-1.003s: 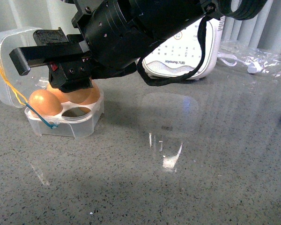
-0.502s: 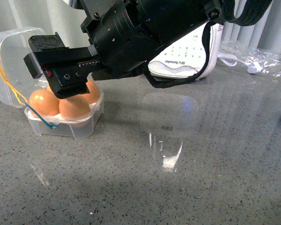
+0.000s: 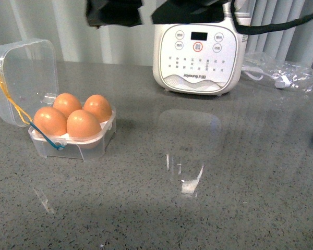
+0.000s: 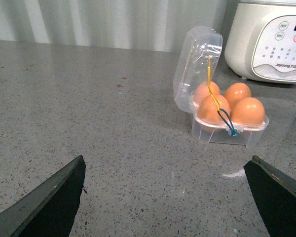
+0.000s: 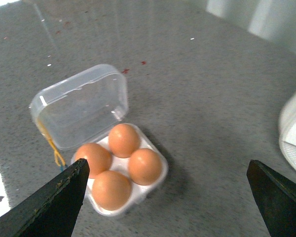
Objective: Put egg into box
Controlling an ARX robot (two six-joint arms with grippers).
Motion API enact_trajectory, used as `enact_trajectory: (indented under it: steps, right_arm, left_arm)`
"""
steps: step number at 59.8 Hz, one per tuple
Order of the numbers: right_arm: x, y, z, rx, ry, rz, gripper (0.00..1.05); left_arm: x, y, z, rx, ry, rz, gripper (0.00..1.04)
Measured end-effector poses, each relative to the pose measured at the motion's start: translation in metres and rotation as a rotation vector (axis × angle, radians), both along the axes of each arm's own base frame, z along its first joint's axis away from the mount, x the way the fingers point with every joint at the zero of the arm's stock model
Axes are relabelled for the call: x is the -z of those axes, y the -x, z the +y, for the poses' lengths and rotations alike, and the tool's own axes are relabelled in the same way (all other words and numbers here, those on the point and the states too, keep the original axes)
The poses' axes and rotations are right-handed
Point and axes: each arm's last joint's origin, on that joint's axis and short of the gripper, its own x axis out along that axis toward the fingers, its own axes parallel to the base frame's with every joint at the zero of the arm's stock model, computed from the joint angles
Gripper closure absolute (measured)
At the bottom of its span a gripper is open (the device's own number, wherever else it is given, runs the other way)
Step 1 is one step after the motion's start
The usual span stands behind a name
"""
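Egg [image 3: 83, 124]: seated in the box, in the cup on the side away from the lid and nearer the front camera. It looks identical to the other three, so only its place marks it out.
Other eggs [image 3: 67, 104]: three, brown, filling the remaining cups.
Box [image 3: 94, 148]: clear four-cup case on a grey speckled table [image 3: 208, 198], every cup full.
Lid [image 3: 26, 78]: swung open and standing almost upright along one side of the box.
Bands: a yellow band [image 3: 10, 99] runs from the lid down to the box's near corner, where a blue band [image 3: 52, 141] loops. How they are fastened is too small to make out.
Left gripper [image 4: 166, 160]: fingers spread wide, nothing between them. Only two dark tips show, well short of the box.
Right gripper [image 5: 167, 165]: fingers spread wide and empty, looking down on the box from above. Only the tips are in shot.
Arm [image 3: 115, 10]: dark parts cut off by the front view's top edge, above and behind the box; which arm cannot be told.
Appliance [image 3: 198, 52]: white, with a button panel, behind the box on the side away from the lid. Its top is cropped.
Plastic wrap [image 3: 281, 73]: crumpled and clear, beyond the appliance from the box; its contents are unclear.
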Motion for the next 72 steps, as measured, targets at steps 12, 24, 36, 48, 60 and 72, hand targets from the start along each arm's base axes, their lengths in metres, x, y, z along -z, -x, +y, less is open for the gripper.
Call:
enact_trajectory:
  steps: [12, 24, 36, 48, 60, 72]
  right_arm:
    - [0.000, 0.025, -0.060, 0.256, -0.009, -0.102, 0.07]
    - [0.023, 0.065, -0.121, 0.481, 0.014, -0.183, 0.07]
    - [0.058, 0.107, -0.170, 0.672, 0.070, -0.219, 0.07]
    - [0.087, 0.145, -0.200, 0.808, 0.125, -0.242, 0.07]
    - [0.108, 0.181, -0.214, 0.805, -0.036, -0.328, 0.25]
    - [0.120, 0.204, -0.211, 0.824, -0.108, -0.335, 0.60]
  left_arm:
    - [0.000, 0.000, 0.000, 0.000, 0.000, 0.000, 0.07]
    - [0.000, 0.000, 0.000, 0.000, 0.000, 0.000, 0.07]
    - [0.000, 0.000, 0.000, 0.000, 0.000, 0.000, 0.07]
    - [0.000, 0.000, 0.000, 0.000, 0.000, 0.000, 0.07]
    - [0.000, 0.000, 0.000, 0.000, 0.000, 0.000, 0.07]
    - [0.000, 0.000, 0.000, 0.000, 0.000, 0.000, 0.07]
